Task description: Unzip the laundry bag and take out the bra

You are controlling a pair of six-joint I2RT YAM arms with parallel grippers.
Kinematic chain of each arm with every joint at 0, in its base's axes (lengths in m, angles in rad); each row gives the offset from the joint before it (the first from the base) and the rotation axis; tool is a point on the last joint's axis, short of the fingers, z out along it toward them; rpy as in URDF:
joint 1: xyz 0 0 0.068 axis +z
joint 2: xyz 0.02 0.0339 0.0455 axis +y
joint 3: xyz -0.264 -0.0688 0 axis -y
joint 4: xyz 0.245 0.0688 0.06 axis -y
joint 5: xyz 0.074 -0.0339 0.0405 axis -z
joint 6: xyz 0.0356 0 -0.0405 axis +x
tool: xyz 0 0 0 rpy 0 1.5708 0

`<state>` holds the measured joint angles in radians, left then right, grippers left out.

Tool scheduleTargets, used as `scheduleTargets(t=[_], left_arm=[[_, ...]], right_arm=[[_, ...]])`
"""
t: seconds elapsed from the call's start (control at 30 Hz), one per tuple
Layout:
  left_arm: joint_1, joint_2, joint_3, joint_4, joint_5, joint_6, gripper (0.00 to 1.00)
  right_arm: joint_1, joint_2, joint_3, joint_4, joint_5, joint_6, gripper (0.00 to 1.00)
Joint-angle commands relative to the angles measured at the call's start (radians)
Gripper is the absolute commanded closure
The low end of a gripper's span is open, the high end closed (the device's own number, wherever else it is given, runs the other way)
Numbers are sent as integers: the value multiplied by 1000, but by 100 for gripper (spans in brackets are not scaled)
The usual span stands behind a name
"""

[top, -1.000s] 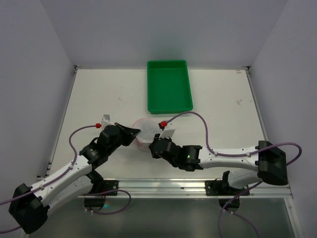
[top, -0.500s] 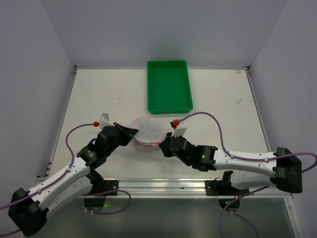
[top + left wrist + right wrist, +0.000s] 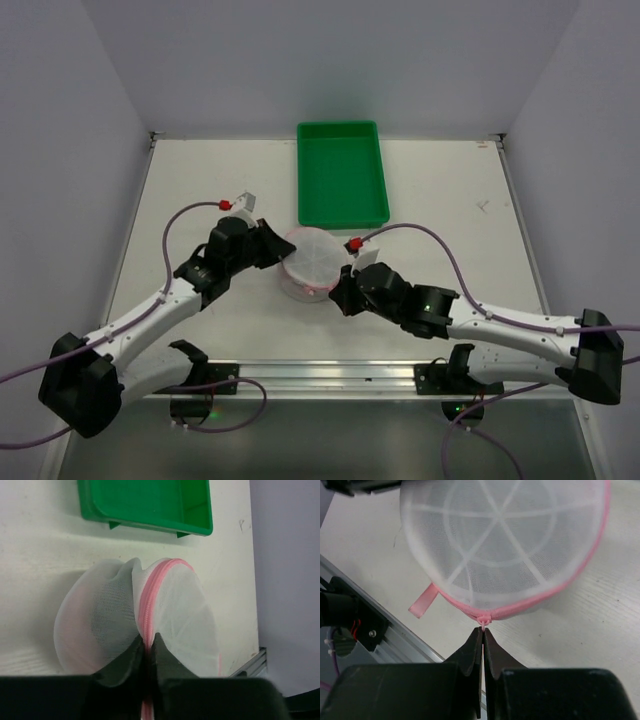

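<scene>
White table [image 3: 200, 200] is seen under everything, and the bag [image 3: 312, 262] is held up above it between the two arms, just short of the tray [image 3: 340, 180]. The right pincer [image 3: 482, 632] is closed on the small pink pull [image 3: 483, 621]; the left pincer [image 3: 147, 642] is slightly open on the bag's pink trim [image 3: 150, 595]. The tiny pull could be lost if tugged off the zipper's line, or the mesh dragged from the left grip, since little is held. Plain pale walls [image 3: 300, 60] are closed around the table.
</scene>
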<state>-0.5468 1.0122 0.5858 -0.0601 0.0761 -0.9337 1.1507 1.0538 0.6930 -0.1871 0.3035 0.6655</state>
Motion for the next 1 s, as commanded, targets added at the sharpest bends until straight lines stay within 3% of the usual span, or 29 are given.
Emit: scheduleTargets(t=[0.0,0.07,0.1,0.13,0.2,0.27,0.37,0.57,0.73,0.83,0.93,0.97], left_arm=[[22,94,130,85,105,153,74],[22,121,141,101,126,122,53],[24,121,150,95,129,109,23],[22,118,151,65,120,93,11],[24,86,160,-22,53,53,0],[24,31,166,-166,-22,18,0],[22,-77,135,-260,-131,-32,0],[18,-210,-1,-261,-85,-151,1],[-8,-167,-53,-175,-27,-181,13],[-53,-109,-49,-126,-41,-192,27],[-93,-71,-40,-101,-68,-208,52],[-105,-67,-40,-96,-71,-209,67]], right_arm=[[1,49,68,3,-119,-27,100],[9,83,80,52,-116,11,100],[10,118,94,69,-104,22,100],[12,136,100,89,-98,35,100],[12,175,126,135,-80,65,100],[14,231,148,165,-63,77,100],[15,291,181,181,-53,89,100],[21,342,217,213,-41,108,100],[23,359,224,213,-37,106,100],[26,365,229,209,-37,105,100],[27,365,229,199,-40,97,100],[27,365,229,193,-43,95,100]])
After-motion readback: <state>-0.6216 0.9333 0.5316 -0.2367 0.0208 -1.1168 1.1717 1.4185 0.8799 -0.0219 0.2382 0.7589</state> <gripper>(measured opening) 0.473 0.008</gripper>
